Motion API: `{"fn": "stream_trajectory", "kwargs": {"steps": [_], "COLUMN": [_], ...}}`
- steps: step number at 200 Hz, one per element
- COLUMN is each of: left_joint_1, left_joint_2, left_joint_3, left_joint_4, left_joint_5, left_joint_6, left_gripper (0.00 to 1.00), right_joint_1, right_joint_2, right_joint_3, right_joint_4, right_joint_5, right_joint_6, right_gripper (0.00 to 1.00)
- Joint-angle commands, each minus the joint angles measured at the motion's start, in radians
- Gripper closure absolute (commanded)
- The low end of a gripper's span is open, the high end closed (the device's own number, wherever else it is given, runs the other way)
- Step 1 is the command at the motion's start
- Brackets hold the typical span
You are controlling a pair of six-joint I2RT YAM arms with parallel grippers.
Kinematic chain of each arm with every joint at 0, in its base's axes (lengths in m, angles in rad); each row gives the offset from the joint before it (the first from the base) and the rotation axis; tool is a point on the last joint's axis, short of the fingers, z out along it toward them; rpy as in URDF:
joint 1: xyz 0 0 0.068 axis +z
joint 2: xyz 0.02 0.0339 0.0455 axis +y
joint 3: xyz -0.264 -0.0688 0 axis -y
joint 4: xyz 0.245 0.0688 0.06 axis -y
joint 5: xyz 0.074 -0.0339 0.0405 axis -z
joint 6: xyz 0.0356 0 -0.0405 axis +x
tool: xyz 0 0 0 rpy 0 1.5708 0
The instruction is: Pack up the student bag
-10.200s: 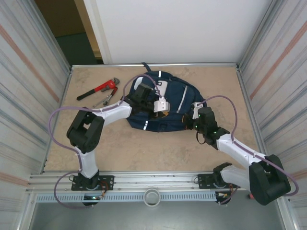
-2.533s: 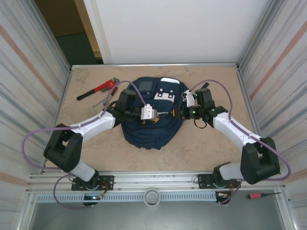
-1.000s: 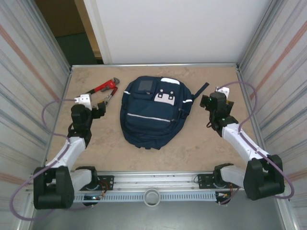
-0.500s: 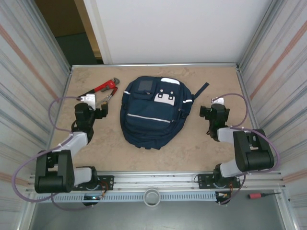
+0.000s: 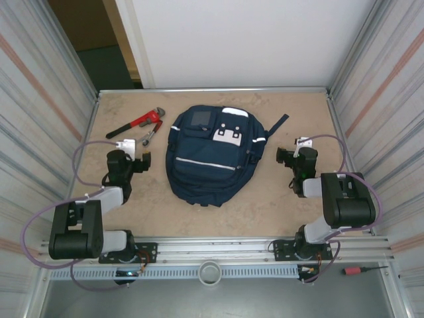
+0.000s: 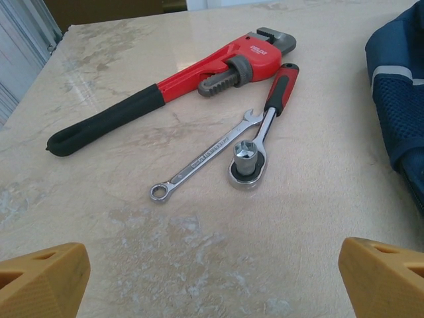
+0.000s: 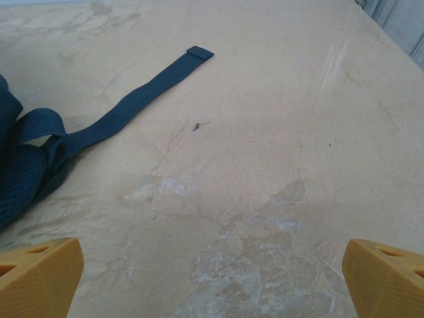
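Note:
The student bag [image 5: 215, 156], a navy backpack with white patches and thin white stripes, lies flat in the middle of the table. Its edge [image 6: 401, 99] shows at the right of the left wrist view. Its body [image 7: 13, 179] and a loose strap [image 7: 132, 106] show in the right wrist view. My left gripper [image 5: 141, 161] [image 6: 213, 285] hovers low over bare table left of the bag, open and holding nothing. Over bare table to the bag's right, my right gripper [image 5: 283, 157] [image 7: 212, 281] is open and empty too.
A red pipe wrench [image 5: 136, 123] [image 6: 179, 89], a combination spanner [image 6: 205, 156] and a ratchet [image 5: 149, 134] [image 6: 258, 142] lie at the back left, just ahead of my left gripper. Metal walls close both sides. A red screwdriver [image 5: 361, 270] lies off the table at the near right.
Both arms have moved apart, bringing the grippers to either side of the bag. Both have opened. The bag now lies straighter; the tools have not moved.

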Motion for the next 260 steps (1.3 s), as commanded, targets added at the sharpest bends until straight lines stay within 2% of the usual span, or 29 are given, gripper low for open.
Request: {"fn": "stream_trajectory", "kwargs": {"steps": [1,20,38,68,83,94,103,137,168,260], "left_joint_1": [-0.004,0.017,0.084,0.071,0.023,-0.012,-0.013,-0.013,-0.039,-0.039], "left_joint_2": [-0.003,-0.03,-0.012,0.134,0.237,0.206,0.222,0.214,0.21,0.211], "left_joint_3": [0.02,0.0,-0.055,-0.011,0.022,0.063,0.048,0.049,0.046,0.047], "left_joint_4": [0.026,0.033,0.188,0.248,0.306,0.167,0.226,0.212,0.208,0.205], "left_joint_5": [0.031,0.073,0.222,0.263,0.208,0.155,0.128,0.13,0.084,0.085], "left_joint_6": [0.032,-0.018,-0.147,-0.104,-0.06,-0.043,-0.052,-0.053,-0.036,-0.036], "left_gripper": [0.03,0.03,0.04,0.03,0.02,0.01,0.01,0.01,0.01,0.01], "right_joint_1": [-0.01,-0.022,-0.042,-0.042,-0.043,-0.042,-0.042,-0.042,-0.042,-0.042], "right_joint_2": [-0.001,0.001,0.0,0.0,-0.001,-0.001,0.0,0.0,0.001,0.0], "right_joint_3": [0.02,0.03,0.039,0.038,0.038,0.038,0.04,0.039,0.04,0.039], "right_joint_4": [0.017,-0.001,-0.02,-0.019,-0.02,-0.019,-0.02,-0.02,-0.02,-0.02], "right_joint_5": [-0.021,-0.052,-0.093,-0.094,-0.094,-0.094,-0.093,-0.093,-0.093,-0.093], "right_joint_6": [0.009,0.013,0.02,0.021,0.021,0.021,0.021,0.021,0.021,0.021], "right_gripper": [0.01,0.01,0.01,0.01,0.01,0.01,0.01,0.01,0.01,0.01]}}
